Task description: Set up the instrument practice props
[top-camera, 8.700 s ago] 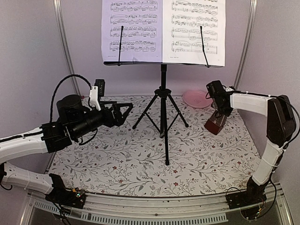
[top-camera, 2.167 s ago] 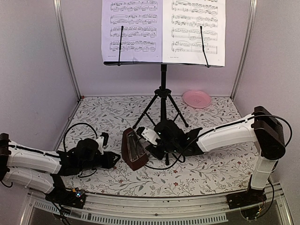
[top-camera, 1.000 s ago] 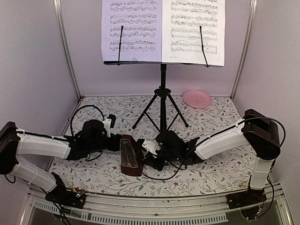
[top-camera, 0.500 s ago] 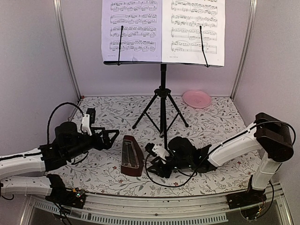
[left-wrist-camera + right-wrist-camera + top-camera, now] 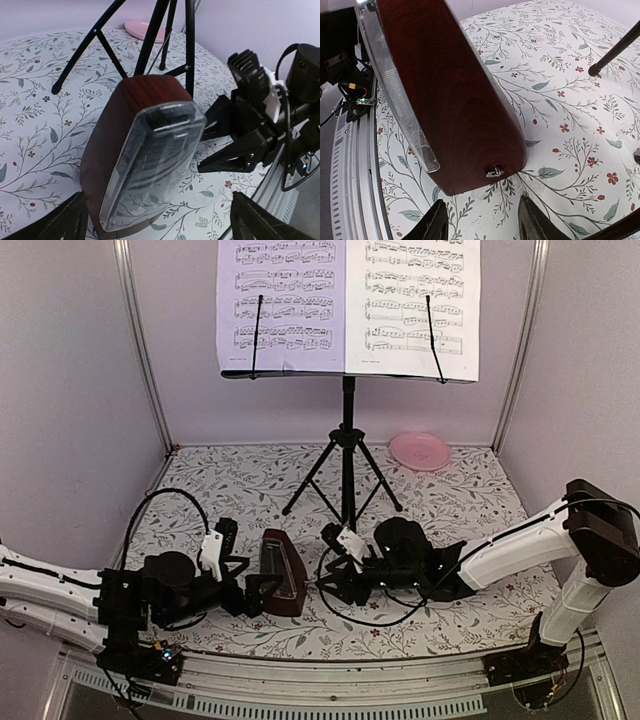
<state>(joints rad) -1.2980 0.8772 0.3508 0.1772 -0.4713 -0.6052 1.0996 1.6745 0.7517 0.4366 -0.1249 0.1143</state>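
1. A small dark red-brown pyramid-shaped metronome [image 5: 280, 575] with a clear plastic front stands upright on the floral-patterned counter [image 5: 450, 510]. It sits near the front edge, ahead and left of the tripod feet.
2. The left end effector [image 5: 252, 590] is low over the counter at the metronome's left side. In the left wrist view it [image 5: 162, 222] is spread wide, one finger [image 5: 67, 222] on each side of the metronome [image 5: 145, 170]. No grip shows; cannot tell if the left finger touches the wood.
3. The right end effector [image 5: 335, 585] is low on the metronome's right side, pointing at it. In the right wrist view it [image 5: 485, 222] is parted with nothing between the fingers [image 5: 436, 222]. The metronome [image 5: 455, 100] is just ahead of the tips, apart from them.
4. The metronome stands between the two end effectors, resting on its own base.
5. A black music stand on tripod legs [image 5: 348, 455] is upright at mid-counter, behind the metronome.
6. The left white sheet-music page [image 5: 282, 305] and right white sheet-music page [image 5: 412, 305] sit side by side on the stand's ledge. A thin black retainer arm [image 5: 258, 335] crosses each.
7. A pink round plate [image 5: 420, 450] lies flat at the back right of the counter, well apart from the metronome.
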